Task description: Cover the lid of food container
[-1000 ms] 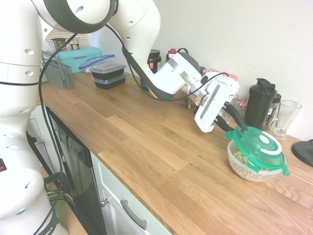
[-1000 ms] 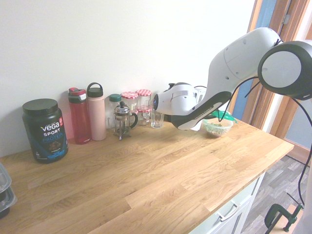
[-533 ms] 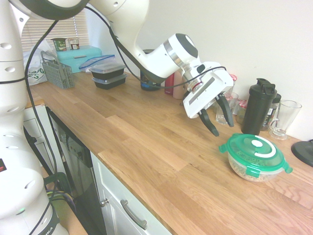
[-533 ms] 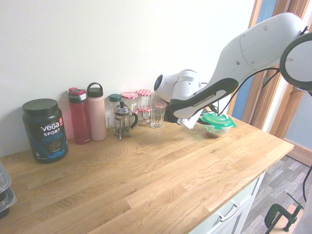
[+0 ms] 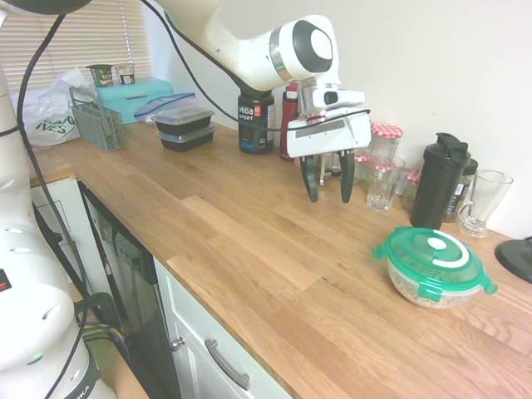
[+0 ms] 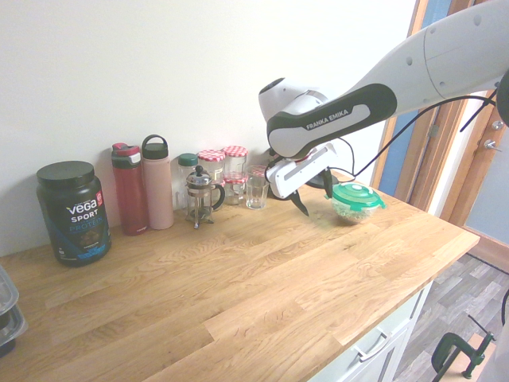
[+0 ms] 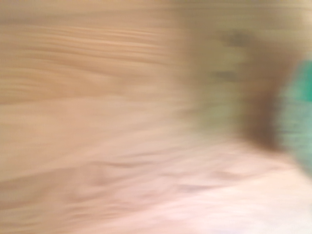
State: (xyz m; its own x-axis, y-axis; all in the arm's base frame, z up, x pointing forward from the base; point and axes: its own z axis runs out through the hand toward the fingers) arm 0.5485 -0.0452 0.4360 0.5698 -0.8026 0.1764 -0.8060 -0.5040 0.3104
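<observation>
Empty and spread wide, the white arm's two-finger gripper (image 5: 330, 178) hung in the air over the wooden counter (image 5: 249, 249), fingers pointing steeply down, well apart from the task's things. Toward the counter's far end, on the wall side, the round green translucent plastic lid (image 5: 432, 253) lay level on the round clear plastic food container of cereal rings (image 5: 420, 288). Whether its four snap flaps were pressed home could not be told; if they were not, the lid merely rested there and a later knock might tip it off or spill the cereal. Behind the gripper, along the wall edge, stood a clear drinking glass (image 5: 383, 182), red-checked jars (image 5: 384, 140) and a black shaker bottle (image 5: 440, 179); a careless sweep toward that row could topple them. The wrist view was only a blur of wood with a green smear.
</observation>
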